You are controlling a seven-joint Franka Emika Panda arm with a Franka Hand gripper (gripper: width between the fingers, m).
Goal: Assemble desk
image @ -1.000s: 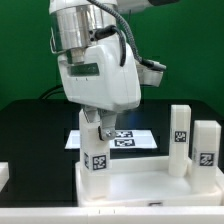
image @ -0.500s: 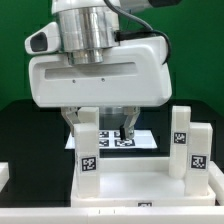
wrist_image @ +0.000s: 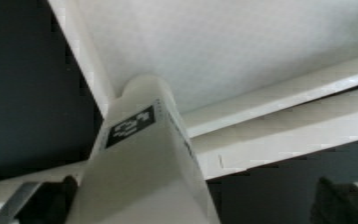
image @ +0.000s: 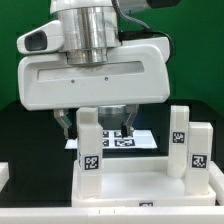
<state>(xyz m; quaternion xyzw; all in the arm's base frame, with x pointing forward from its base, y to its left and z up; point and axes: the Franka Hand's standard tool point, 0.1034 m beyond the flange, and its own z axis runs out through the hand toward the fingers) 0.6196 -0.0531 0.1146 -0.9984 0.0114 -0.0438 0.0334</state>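
The white tabletop panel (image: 140,186) lies at the front of the black table. A white tagged leg (image: 90,148) stands upright at its left corner. Two more tagged legs (image: 180,138) (image: 204,150) stand at its right side. My gripper (image: 97,128) hangs just behind and above the left leg, open, with one dark finger (image: 67,124) on each side and neither touching it. In the wrist view the leg (wrist_image: 149,165) rises between my spread fingers (wrist_image: 51,202) above the tabletop (wrist_image: 247,60); the gripper (wrist_image: 202,206) holds nothing.
The marker board (image: 128,141) lies flat behind the tabletop, partly hidden by my hand. A small white part (image: 3,176) shows at the exterior view's left edge. A green wall stands behind the table.
My gripper was shut on the left leg a second ago. It has since turned about its axis, opened and let the leg go; the leg stays upright.
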